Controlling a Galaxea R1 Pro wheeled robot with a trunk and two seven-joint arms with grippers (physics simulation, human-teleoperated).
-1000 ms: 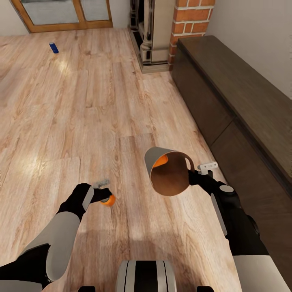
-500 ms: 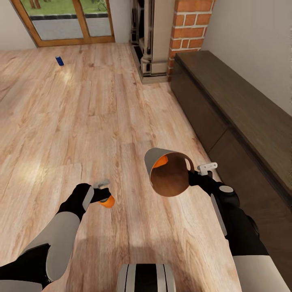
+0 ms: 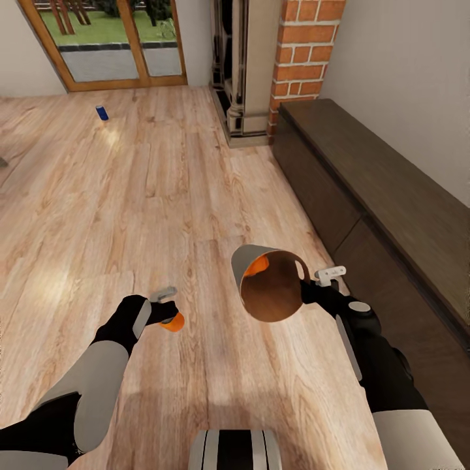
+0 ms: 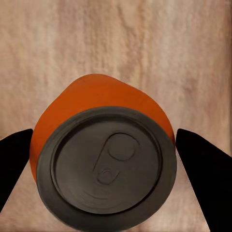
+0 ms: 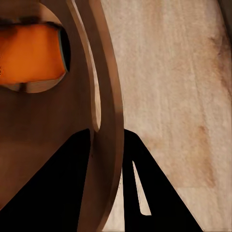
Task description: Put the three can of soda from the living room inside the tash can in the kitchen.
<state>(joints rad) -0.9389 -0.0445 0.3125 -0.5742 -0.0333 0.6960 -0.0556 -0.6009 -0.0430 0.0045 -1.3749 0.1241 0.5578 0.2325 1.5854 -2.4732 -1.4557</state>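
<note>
1. The left gripper (image 3: 168, 312) is holding one orange soda can (image 3: 173, 322) above the wooden floor (image 3: 130, 196); in the left wrist view the can (image 4: 99, 159) is sitting between the two black fingers (image 4: 200, 169), with its dark grey top and pull tab facing the camera.
2. The right gripper (image 3: 305, 288) is clamping the rim of the trash can (image 3: 269, 287), one finger inside the wall and one outside, as the right wrist view is showing (image 5: 104, 159).
3. The trash can is hanging tilted in the air, its coppery-brown inside turned toward the robot, and it is well apart from the left gripper.
4. A second orange can (image 3: 258, 266) is lying inside the trash can against the inner wall; the right wrist view is showing it too (image 5: 31, 55).
5. The dark blue can (image 3: 102, 112) is standing on the floor far from the trash can, near the wood-framed glass doors (image 3: 108, 39).
6. The red-brick fireplace (image 3: 300, 59) is standing beyond the trash can, and a long dark cabinet (image 3: 385, 196) is running along the wall just beside the right arm.
</note>
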